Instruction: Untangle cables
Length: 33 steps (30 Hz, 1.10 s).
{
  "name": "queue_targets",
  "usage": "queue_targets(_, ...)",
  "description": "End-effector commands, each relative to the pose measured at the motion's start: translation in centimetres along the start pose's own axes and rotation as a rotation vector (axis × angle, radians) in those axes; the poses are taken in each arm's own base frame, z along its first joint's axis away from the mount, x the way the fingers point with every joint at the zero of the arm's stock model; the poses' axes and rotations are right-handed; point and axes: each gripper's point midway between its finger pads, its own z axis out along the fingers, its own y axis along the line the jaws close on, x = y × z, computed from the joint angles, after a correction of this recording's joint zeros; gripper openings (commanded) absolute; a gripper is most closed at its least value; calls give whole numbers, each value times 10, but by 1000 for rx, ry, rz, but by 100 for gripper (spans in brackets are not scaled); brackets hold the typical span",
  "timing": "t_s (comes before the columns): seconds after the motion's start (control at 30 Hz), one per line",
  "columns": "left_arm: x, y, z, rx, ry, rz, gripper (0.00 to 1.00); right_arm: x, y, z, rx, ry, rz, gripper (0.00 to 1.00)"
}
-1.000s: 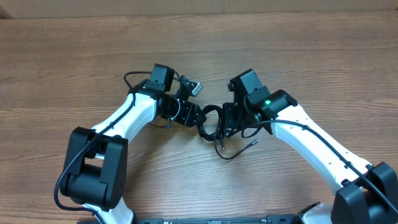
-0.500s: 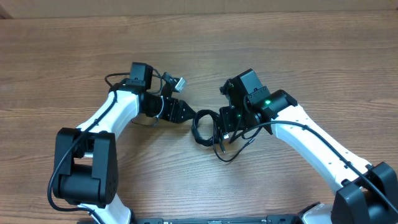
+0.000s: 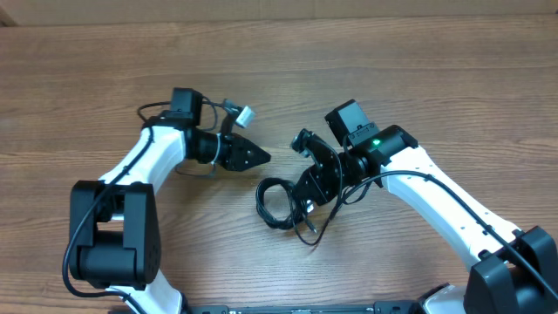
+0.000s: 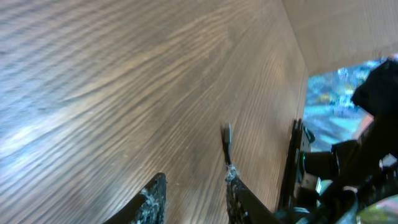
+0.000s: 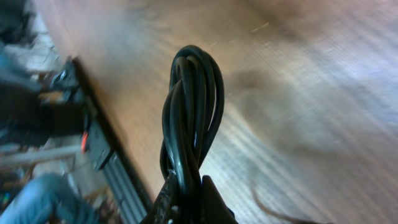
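In right hand (image 5: 186, 200), cables (image 5: 189, 106) clamped; left hand (image 3: 258, 157) well apart.

1. Showed a brown wood-grain table (image 3: 418, 70), grain running left to right.
2. Ended at the far edge against a paler tan strip (image 3: 279, 10).
3. Carried a soft pale sheen (image 4: 25, 134) on the wood at the left of the left wrist view.
4. Gave way beyond the table edge to blurred blue and dark clutter (image 5: 25, 81), too unclear to name.

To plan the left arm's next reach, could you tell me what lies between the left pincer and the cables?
Only bare wooden table, as the overhead view shows; the left pincer is apart from the cables.
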Motion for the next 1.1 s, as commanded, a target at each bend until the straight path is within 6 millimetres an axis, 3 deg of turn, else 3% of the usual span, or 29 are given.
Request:
queue_targets(0.0, -7, 0, -7, 25, -30, 1, 34, -2, 22, -4, -112, -14, -147, 4)
queue_targets(0.1, -5, -1, -7, 28, -24, -9, 46, -3, 22, -4, -110, -17, -155, 4)
queue_targets(0.17, -3, -1, -6, 25, -16, -15, 48, -6, 20, -4, -100, -25, -163, 4)
queue_targets(0.33, 2, 15, -6, -67, 12, -73, 41, -9, 12, -3, -57, -33, -178, 4)
queue_targets(0.47, 5, 11, -3, -60, 28, -80, 45, -14, 8, -3, -33, -48, -193, 4)
queue_targets(0.73, 10, 18, -4, -97, 47, -94, 45, -28, -36, -7, 228, -67, -229, 4)
queue_targets(0.83, 10, 17, -4, -96, 48, -93, 47, -34, -36, -8, 235, -91, -245, 4)
queue_targets(0.93, 8, 18, -4, -99, 43, -89, 34, -37, -34, -8, 229, -98, -272, 4)
queue_targets(1.07, 4, 20, -4, -108, 29, -87, 32, -44, -47, -12, 310, -114, -285, 5)
